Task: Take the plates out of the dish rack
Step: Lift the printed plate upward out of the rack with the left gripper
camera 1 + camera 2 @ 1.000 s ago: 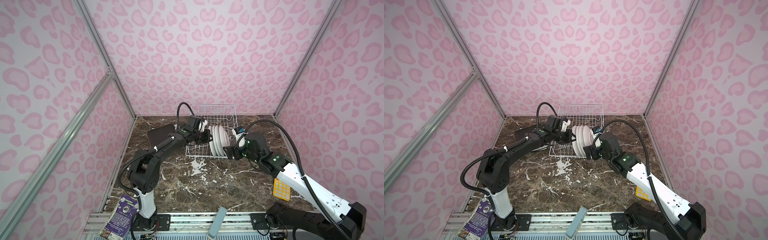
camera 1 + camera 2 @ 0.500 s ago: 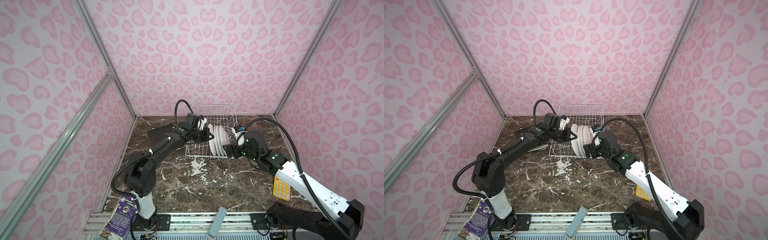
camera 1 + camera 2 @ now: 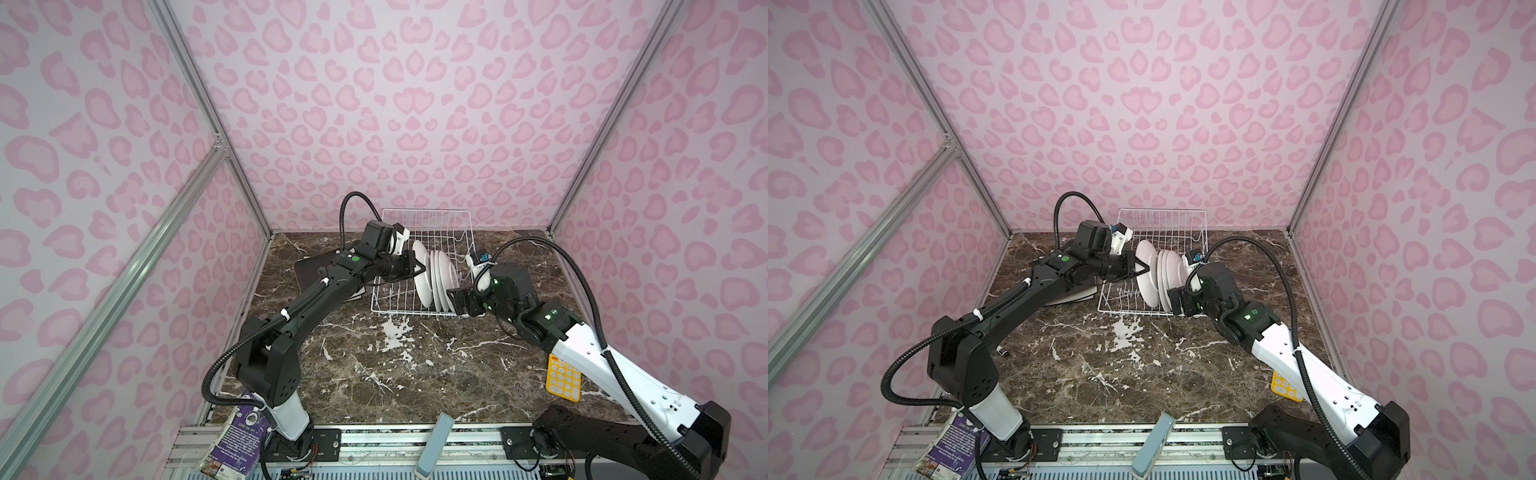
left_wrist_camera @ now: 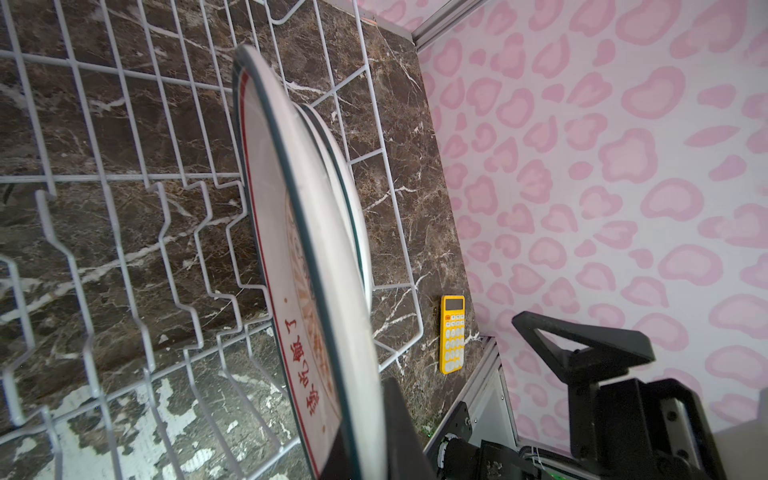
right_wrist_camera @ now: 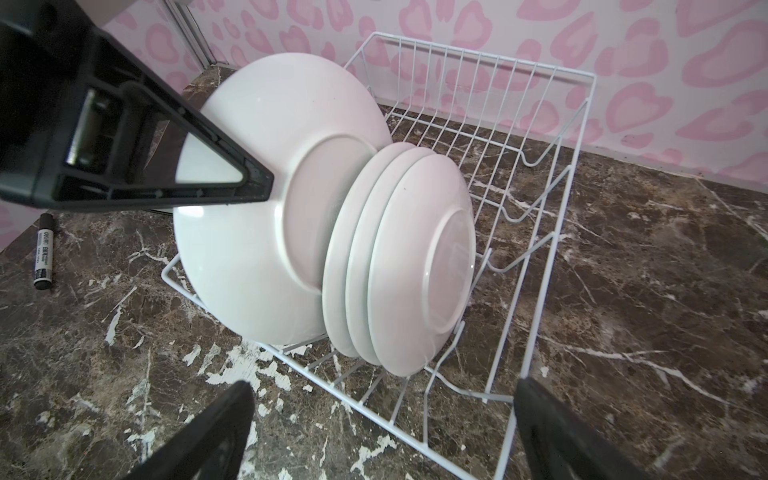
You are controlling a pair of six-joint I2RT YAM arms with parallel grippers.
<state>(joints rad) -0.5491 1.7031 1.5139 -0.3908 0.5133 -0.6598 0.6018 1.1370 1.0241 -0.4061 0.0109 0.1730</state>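
Jaws of the right gripper [image 5: 384, 386] stand wide apart and empty at the near right corner of the dish rack [image 3: 428, 226]. Inside the rack's near half, four round plates stand on edge. Three [image 5: 415, 270] are nested together, and the leaning plate [image 5: 249, 249] tips leftward away from them. Over the rack's left side the left gripper [image 3: 420, 269] reaches in, its jaws pinched tight on that plate's rim. The plate looks rigid and glazed, so probably slippery and easy to chip. It seems best held deep over the rim and raised clear of the wires before swinging. Outside the rack's left side, the dark square plate [image 3: 316, 270] lies flat, already unloaded.
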